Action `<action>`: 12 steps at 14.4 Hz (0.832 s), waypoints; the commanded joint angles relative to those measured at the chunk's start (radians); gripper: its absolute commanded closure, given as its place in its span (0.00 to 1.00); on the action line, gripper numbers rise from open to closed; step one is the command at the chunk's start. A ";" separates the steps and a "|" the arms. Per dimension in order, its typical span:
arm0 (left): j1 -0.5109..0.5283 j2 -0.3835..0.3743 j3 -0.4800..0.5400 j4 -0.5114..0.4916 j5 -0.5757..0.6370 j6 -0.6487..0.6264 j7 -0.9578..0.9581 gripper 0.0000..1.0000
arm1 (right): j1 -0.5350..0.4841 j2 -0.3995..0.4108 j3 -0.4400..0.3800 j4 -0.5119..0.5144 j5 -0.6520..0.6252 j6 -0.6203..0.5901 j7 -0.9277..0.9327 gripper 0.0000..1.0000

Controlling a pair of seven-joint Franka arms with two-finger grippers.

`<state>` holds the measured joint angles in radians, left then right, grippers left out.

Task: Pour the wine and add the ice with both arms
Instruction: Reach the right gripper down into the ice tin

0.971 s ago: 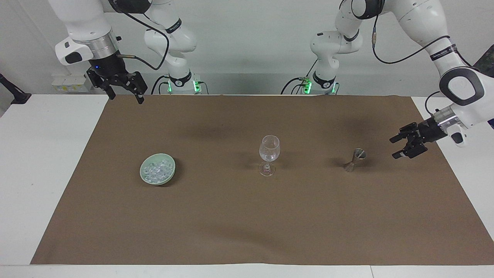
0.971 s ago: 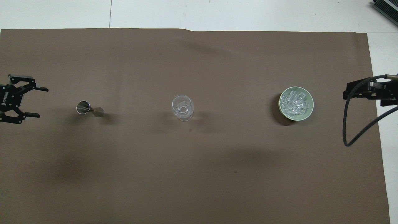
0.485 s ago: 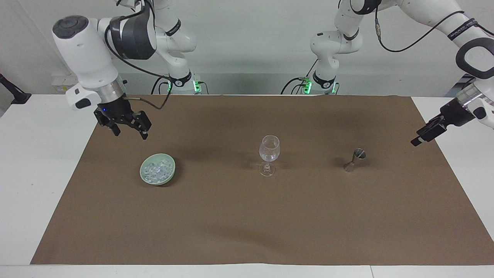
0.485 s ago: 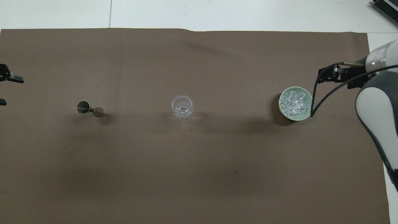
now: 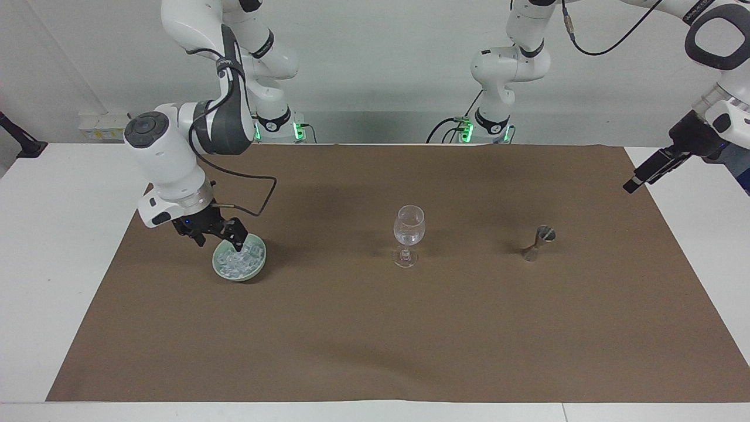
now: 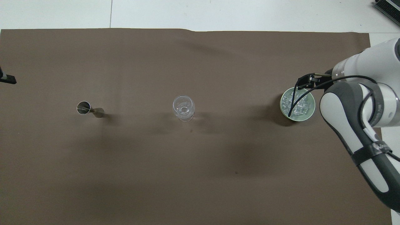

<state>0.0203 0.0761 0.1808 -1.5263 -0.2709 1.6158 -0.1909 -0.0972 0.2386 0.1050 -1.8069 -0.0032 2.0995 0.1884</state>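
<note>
While the heap of small clear glassy ice cubes lies in the pale green round bowl toward the right arm's end of the tabletop, the right arm's black tool has been brought down from high above the brown paper mat to still well above the bowl's rim, fingers spread wide and nothing held. Ice pick-up is judged to be starting.

A small measure of clear wine is seen in the stemmed clear wine glass at mid-mat, well apart from the bowl, so the pour is judged done. Toward the left arm's end, the small steel double-cone jigger stands upright and released. The left arm's black tool has been drawn up and away from the jigger, over the mat's edge; it is taken as open and empty, and that arm waits.
</note>
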 commanded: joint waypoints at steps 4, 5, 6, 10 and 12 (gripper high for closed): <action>0.009 -0.052 -0.154 0.092 0.146 -0.134 0.017 0.00 | 0.002 -0.015 0.004 -0.169 0.012 0.148 0.005 0.16; 0.012 -0.052 -0.176 0.097 0.156 -0.149 0.018 0.00 | 0.001 -0.001 0.004 -0.176 0.012 0.172 0.005 0.17; 0.012 -0.053 -0.197 0.097 0.170 -0.160 0.019 0.00 | 0.002 0.010 0.004 -0.177 0.012 0.188 0.005 0.17; 0.013 -0.078 -0.290 0.074 0.248 -0.169 0.117 0.00 | 0.000 0.042 0.002 -0.177 0.012 0.237 0.005 0.17; 0.010 -0.082 -0.290 0.035 0.246 -0.163 0.140 0.00 | 0.001 0.042 0.002 -0.177 0.012 0.237 0.005 0.17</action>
<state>0.0209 0.0118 -0.1074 -1.4521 -0.0437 1.4617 -0.1019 -0.0940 0.2812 0.1056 -1.9740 -0.0032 2.3134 0.1891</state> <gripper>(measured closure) 0.000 0.167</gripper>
